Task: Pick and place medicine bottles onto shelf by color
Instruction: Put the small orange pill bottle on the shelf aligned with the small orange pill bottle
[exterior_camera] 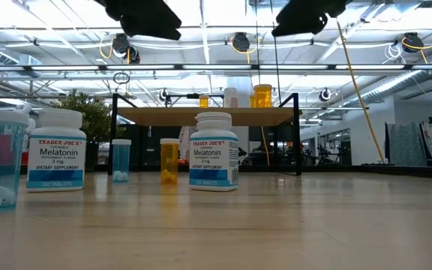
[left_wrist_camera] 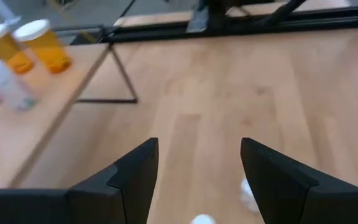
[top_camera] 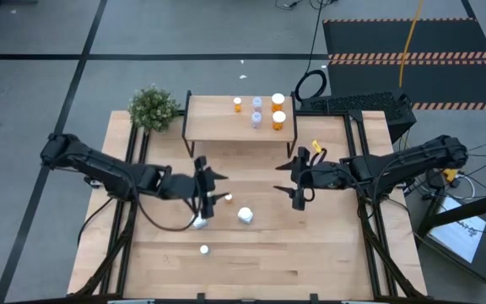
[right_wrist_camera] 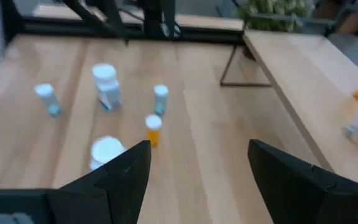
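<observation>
The shelf (top_camera: 226, 127) stands at the table's far side and carries orange bottles (top_camera: 278, 104) and pale ones (top_camera: 256, 118). More medicine bottles stand on the table: a small orange one (top_camera: 227, 198), a white one (top_camera: 245, 214), and others (top_camera: 199, 222) nearer the front. The low view shows two white labelled bottles (exterior_camera: 214, 150), blue ones (exterior_camera: 121, 159) and an orange one (exterior_camera: 169, 160). My left gripper (top_camera: 213, 186) (left_wrist_camera: 197, 149) hovers open above the table bottles, left of centre. My right gripper (top_camera: 289, 181) (right_wrist_camera: 197, 149) hovers open, right of centre, facing them. Both hold nothing.
A small potted plant (top_camera: 153, 107) stands at the shelf's left end. Black frame rails (top_camera: 129, 211) run along both table sides. Bare tabletop (top_camera: 327, 253) lies at the front right. One small bottle (top_camera: 203, 249) stands alone near the front edge.
</observation>
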Tool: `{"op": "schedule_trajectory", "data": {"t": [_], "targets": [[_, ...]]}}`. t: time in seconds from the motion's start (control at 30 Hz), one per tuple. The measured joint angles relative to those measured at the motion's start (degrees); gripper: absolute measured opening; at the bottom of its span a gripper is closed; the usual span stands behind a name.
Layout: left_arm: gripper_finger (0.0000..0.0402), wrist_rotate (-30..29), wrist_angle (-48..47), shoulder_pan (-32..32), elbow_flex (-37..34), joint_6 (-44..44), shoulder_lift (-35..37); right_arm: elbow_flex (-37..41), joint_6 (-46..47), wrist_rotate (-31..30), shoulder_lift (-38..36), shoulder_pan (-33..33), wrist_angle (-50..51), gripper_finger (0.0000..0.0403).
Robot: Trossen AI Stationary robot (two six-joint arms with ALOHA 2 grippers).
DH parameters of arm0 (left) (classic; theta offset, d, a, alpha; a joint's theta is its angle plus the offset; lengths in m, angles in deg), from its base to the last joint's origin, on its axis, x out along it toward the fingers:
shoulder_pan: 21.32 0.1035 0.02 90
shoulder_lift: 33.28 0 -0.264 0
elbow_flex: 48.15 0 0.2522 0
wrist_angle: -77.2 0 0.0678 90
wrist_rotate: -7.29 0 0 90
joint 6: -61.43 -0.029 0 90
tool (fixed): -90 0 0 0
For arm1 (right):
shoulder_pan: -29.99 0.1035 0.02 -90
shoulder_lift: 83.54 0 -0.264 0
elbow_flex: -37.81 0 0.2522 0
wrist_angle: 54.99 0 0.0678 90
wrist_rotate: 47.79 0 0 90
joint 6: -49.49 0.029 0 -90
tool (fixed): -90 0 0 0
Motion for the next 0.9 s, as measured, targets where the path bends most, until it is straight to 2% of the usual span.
{"op": "schedule_trajectory", "data": {"t": [0.13,0.33,0.7,0.9], "targets": [[0.0227,-1.9,6.6,-3.1,-4.8,-0.2,0.0,0.0,-0.1,0.0,0.4,1.6,0.5,0.0265],[0.0228,-2.4,13.4,-4.0,-11.5,1.9,0.0,0.0,-1.0,0.0,0.9,2.2,2.8,0.0265],[0.0229,-1.9,16.4,-4.1,-17.5,5.6,-0.6,0.0,-2.7,-0.2,0.9,2.2,3.9,0.0265],[0.026,-1.4,19.5,-3.6,-19.5,7.7,-3.1,0.0,0.7,-0.1,0.9,2.2,3.7,0.0265]]}}
